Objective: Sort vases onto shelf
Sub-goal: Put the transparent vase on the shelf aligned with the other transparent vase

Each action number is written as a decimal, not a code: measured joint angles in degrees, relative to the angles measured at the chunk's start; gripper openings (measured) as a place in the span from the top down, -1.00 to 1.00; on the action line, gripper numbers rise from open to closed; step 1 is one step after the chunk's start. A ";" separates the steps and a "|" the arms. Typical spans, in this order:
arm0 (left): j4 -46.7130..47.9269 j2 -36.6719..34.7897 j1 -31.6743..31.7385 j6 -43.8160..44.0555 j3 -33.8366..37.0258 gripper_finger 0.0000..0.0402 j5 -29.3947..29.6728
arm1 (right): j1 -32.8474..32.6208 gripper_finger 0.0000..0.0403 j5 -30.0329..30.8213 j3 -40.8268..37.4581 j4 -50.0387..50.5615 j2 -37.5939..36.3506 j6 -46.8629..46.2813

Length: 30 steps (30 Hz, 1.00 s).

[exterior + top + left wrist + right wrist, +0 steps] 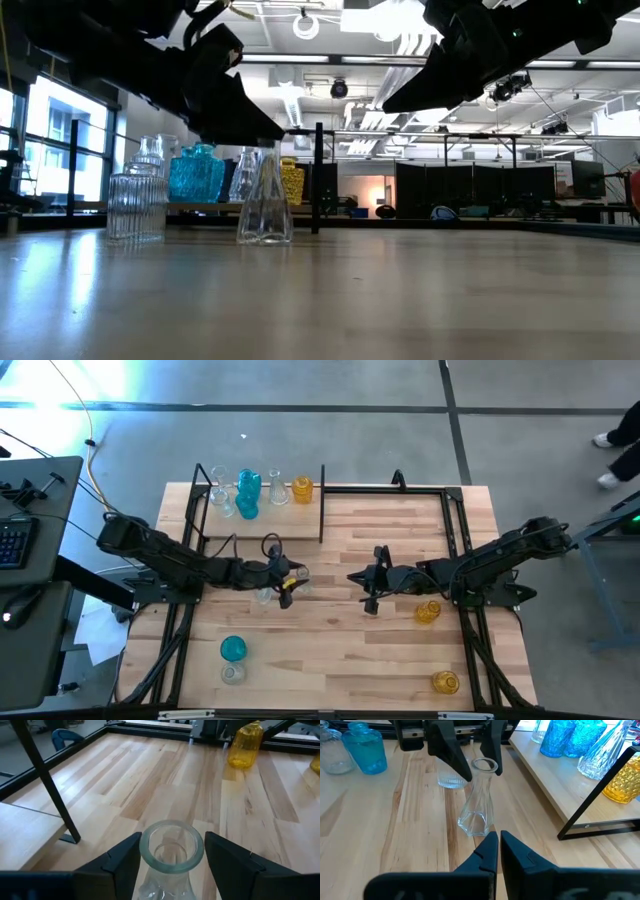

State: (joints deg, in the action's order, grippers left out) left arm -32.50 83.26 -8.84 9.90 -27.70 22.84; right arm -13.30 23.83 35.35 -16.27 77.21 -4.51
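Left gripper (172, 862) astride clear vase (171, 851) neck, jaws open.
Right gripper (498, 845) closed, near vase; shelf (262, 523) beyond.

Looks like a robotics lab or workshop. Exposed ceiling ducts (300, 95) with strip lights, grey concrete floor (330, 445), and what may be dark partitions (470, 190) behind.

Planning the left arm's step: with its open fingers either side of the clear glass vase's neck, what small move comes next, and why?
Probably close the left gripper on the clear narrow-necked glass vase: its fingers flank the rim without touching, and the vase stands on the table, off the light-wood shelf.
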 joint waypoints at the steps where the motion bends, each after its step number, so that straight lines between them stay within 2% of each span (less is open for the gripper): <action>1: -0.13 0.35 0.05 0.00 0.00 -0.01 0.21 | 0.00 0.99 0.00 0.00 0.00 0.00 0.00; 14: 0.42 0.40 1.03 -2.07 -1.22 0.41 1.23 | 0.00 0.99 0.02 0.00 0.02 0.00 0.00; 17: 3.52 -1.81 1.03 -2.06 -2.96 0.44 3.77 | 0.00 0.99 0.02 0.00 0.05 0.01 0.00; 22: 13.64 -8.81 2.51 -1.13 -7.28 0.45 13.59 | 0.00 0.99 0.02 0.00 0.09 0.02 0.00; 26: 17.56 -13.35 6.94 1.60 -8.24 0.45 19.64 | 0.00 0.99 0.02 0.00 0.11 0.02 0.00; 30: 17.65 -13.71 13.28 3.95 -7.83 0.45 21.25 | 0.00 0.99 0.02 0.00 -0.07 0.02 0.00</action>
State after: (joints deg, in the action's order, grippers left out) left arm -14.85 69.55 4.44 13.85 -35.53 44.09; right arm -13.30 23.86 35.35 -16.34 77.23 -4.51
